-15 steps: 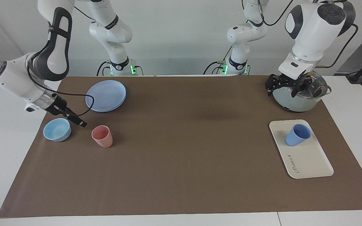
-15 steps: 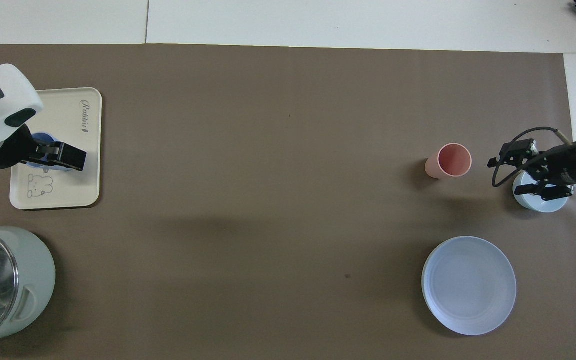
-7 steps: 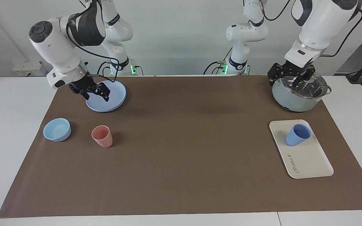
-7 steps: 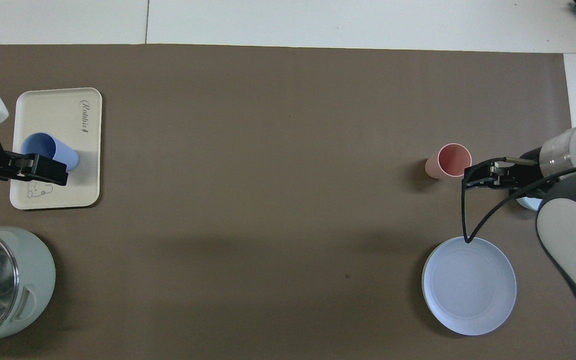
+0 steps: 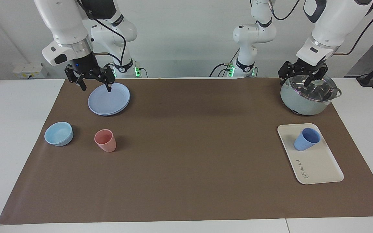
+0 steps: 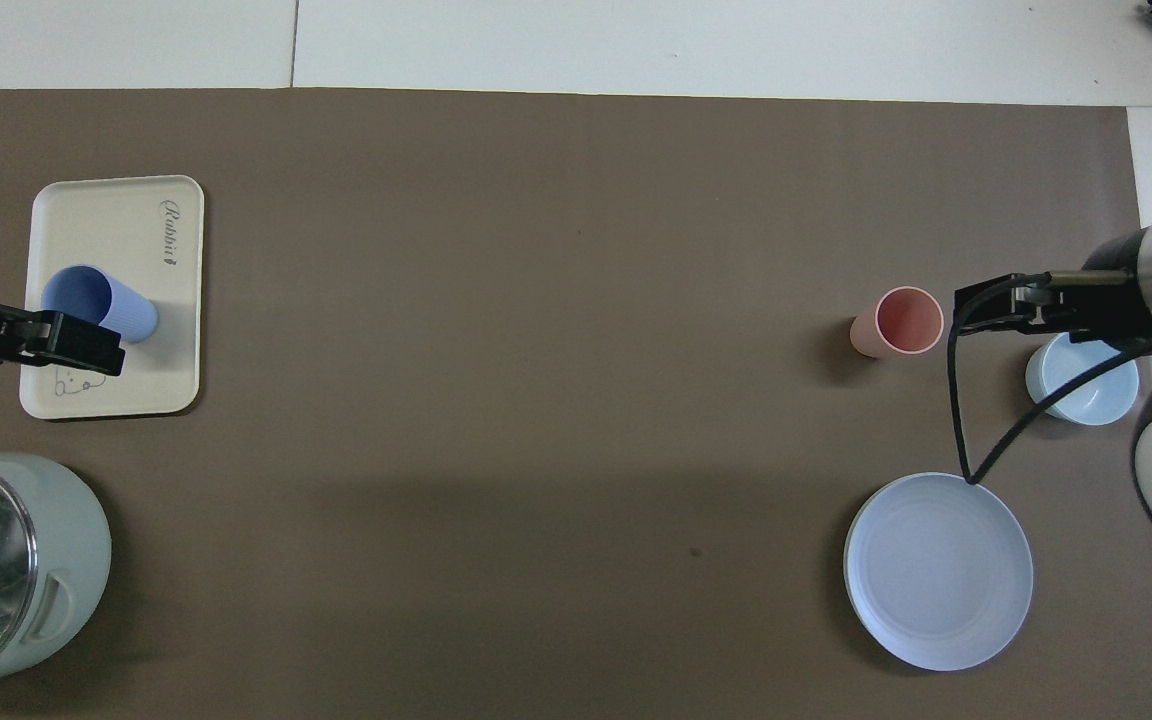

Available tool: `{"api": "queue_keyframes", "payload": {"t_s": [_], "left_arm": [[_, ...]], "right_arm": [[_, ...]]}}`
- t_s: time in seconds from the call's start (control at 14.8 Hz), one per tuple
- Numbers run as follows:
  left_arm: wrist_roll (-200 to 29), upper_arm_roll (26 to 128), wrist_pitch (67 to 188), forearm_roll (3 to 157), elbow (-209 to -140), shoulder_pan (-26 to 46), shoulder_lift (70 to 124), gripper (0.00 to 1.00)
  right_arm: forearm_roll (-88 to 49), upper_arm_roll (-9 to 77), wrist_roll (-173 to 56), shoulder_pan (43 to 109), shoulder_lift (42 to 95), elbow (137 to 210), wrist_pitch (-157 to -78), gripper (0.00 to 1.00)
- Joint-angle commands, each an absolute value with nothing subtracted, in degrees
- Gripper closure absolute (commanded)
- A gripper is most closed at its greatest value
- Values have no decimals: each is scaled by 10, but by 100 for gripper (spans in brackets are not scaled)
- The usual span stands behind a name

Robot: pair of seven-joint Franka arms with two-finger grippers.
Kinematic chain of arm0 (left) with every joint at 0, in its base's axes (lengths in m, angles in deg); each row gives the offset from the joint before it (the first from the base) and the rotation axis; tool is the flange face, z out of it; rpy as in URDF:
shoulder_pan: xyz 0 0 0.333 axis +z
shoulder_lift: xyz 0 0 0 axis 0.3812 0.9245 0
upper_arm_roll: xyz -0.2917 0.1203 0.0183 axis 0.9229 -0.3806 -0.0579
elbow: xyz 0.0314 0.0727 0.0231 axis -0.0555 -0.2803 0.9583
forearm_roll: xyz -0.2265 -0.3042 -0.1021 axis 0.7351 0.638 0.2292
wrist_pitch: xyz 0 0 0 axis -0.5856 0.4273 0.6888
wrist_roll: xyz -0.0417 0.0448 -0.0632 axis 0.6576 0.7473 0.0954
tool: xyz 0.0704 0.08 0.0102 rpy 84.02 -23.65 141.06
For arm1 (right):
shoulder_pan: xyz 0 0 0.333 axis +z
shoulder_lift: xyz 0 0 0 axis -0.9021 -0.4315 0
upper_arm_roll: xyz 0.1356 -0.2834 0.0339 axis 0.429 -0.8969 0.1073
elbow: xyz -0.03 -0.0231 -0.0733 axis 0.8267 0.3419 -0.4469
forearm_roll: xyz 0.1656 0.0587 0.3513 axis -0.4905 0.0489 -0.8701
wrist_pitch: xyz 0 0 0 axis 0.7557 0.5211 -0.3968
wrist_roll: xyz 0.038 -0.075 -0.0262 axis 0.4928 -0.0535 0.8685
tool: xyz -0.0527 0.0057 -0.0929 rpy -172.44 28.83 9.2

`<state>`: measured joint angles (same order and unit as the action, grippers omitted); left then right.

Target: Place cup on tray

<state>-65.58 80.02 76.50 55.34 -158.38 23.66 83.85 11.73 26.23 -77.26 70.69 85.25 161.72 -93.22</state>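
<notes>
Since the cup (image 5: 307, 139) already stands upright on the tray (image 5: 319, 168), near the tray's end closest to the robots, the job looks done. Both hands are up and hold nothing: the left gripper (image 5: 303, 73) hangs with fingers apart near the tray, and the right gripper (image 5: 94, 78) hangs spread near the pink cup. The cup looks light, stiff and smooth, so it may slip. Pinch it across the rim or the sides.

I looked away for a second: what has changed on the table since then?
Both arms lifted. The right tool rose from beside the low light-blue bowl to near the pink cup; the left tool rose near the tray. Both stayed open and empty. Nothing else moved.
</notes>
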Motion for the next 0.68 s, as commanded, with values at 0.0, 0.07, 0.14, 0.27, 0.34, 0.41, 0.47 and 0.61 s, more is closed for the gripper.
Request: {"api": "queue_keyframes", "payload": {"t_s": [0.0, 0.07, 0.14, 0.27, 0.34, 0.41, 0.47, 0.61], "left_arm": [[-651, 801, 756, 559, -1595, 257, 828, 0], [-651, 800, 756, 559, -1594, 266, 828, 0], [-651, 800, 756, 559, -1595, 269, 829, 0], [-651, 800, 756, 559, -1595, 276, 828, 0], [-651, 800, 756, 559, -1595, 276, 828, 0], [-651, 800, 756, 559, -1594, 276, 828, 0], [-651, 800, 756, 559, -1595, 276, 829, 0], [-651, 800, 756, 559, -1595, 276, 829, 0]], "right_arm": [[141, 264, -756, 698, 830, 1601, -908, 1], [149, 262, -753, 698, 832, 1600, -894, 1], [156, 260, -752, 697, 831, 1597, -888, 1], [157, 262, -753, 701, 829, 1593, -893, 2], [156, 262, -755, 703, 828, 1591, -887, 2], [157, 262, -756, 704, 828, 1590, -886, 2], [155, 263, -758, 704, 829, 1591, -887, 2], [151, 263, -758, 702, 831, 1596, -886, 0]]}}
